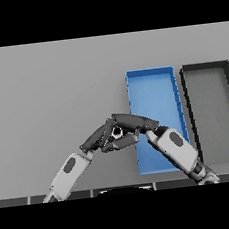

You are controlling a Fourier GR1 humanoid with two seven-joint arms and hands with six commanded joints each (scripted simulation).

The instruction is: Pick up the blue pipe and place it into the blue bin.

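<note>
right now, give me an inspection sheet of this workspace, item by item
surface: grey table, flat and bare across its left and far parts
job's things: blue bin is open-topped and stands right of centre; the blue pipe cannot be made out, only a small pale and dark spot between the two hands
clutter: black bin stands close beside the blue bin on its right
grippers: left robot hand and right robot hand meet fingertip to fingertip at the blue bin's left edge; whether either holds anything cannot be told
cables: nothing seen
surroundings: a strip of dark tiled floor and a black rounded shape seen beyond the table's near edge
</note>
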